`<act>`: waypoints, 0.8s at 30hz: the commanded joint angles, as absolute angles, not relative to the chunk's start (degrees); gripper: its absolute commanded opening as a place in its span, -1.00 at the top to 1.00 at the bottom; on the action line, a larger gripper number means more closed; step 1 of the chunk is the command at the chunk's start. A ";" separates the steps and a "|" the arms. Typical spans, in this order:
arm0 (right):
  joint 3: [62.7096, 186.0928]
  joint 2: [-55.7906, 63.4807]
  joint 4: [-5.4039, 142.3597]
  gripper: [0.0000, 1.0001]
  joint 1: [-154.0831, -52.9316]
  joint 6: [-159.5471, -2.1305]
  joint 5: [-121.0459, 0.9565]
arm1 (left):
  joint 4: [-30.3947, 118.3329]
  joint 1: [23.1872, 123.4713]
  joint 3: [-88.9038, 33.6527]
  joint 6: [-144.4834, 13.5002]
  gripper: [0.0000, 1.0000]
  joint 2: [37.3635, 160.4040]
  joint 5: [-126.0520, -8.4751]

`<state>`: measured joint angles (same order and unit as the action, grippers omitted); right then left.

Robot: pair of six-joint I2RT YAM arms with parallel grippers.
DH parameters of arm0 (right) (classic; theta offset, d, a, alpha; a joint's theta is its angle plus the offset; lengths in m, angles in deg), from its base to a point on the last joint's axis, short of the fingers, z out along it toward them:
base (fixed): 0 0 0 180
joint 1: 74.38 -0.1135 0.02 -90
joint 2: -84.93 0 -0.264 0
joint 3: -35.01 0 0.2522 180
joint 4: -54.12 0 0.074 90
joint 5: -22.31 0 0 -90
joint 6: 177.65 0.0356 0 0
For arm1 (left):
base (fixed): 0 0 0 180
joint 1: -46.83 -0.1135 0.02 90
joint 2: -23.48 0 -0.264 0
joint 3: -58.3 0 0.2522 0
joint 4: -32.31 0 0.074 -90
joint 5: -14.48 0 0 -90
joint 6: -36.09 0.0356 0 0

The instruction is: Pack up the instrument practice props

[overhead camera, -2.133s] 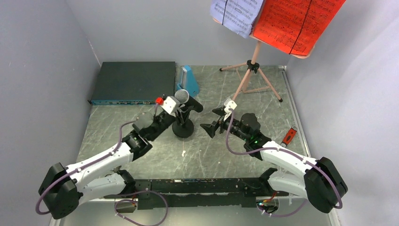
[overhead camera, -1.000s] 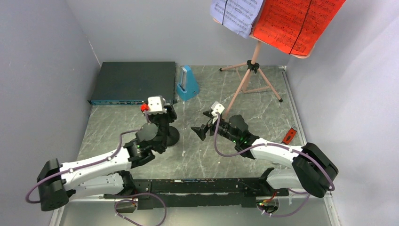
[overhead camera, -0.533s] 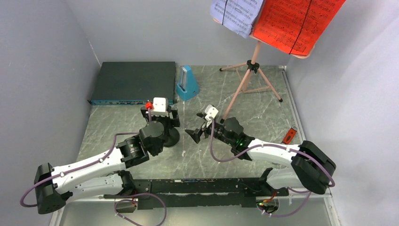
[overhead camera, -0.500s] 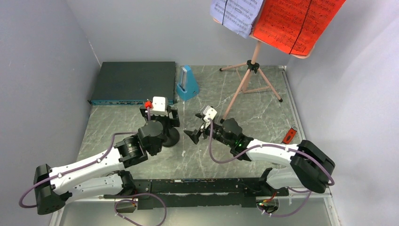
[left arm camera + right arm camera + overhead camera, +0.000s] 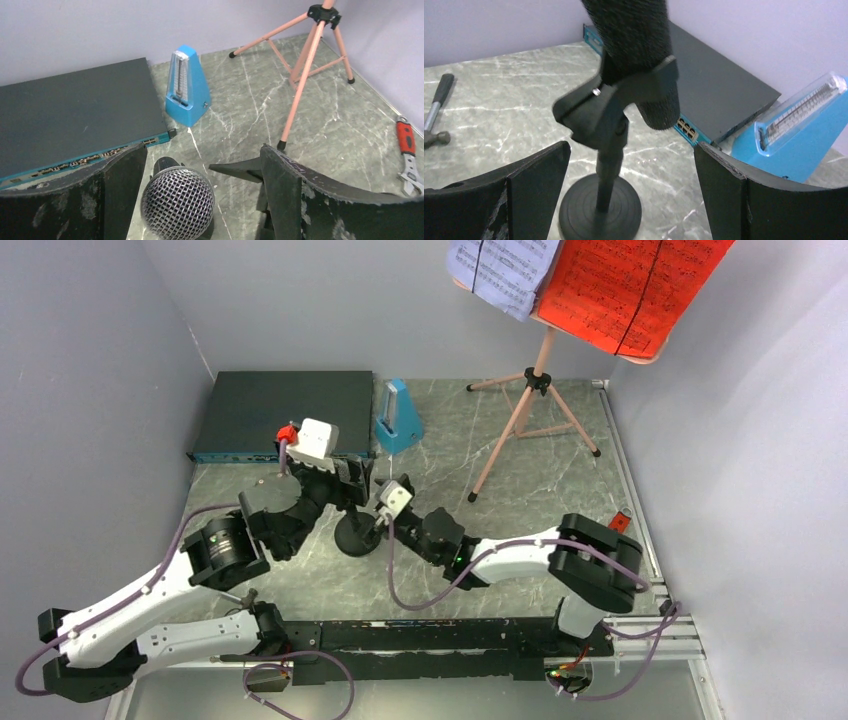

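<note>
Right gripper (image 5: 629,170): gaping wide and holding nothing, facing the mic's stem low down, probably lining up a grasp.
Left gripper (image 5: 200,167): spreading wide above the mic head, gripping nothing.
Mic (image 5: 177,200): standing upright on its round base between both arms.
Metronome (image 5: 186,85): sitting beyond, beside the box (image 5: 70,115).
Music stand (image 5: 530,410): standing far right, carrying sheets (image 5: 630,285).
Table (image 5: 440,430): grey marbled top, running back to plain pale walls.
</note>
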<state>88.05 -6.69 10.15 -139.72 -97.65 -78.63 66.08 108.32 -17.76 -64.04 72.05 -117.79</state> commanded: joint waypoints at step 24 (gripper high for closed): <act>97.60 -17.76 -1.10 0.13 -146.66 -109.20 -97.16 | 67.49 108.45 -28.89 -49.88 -0.80 72.75 -113.01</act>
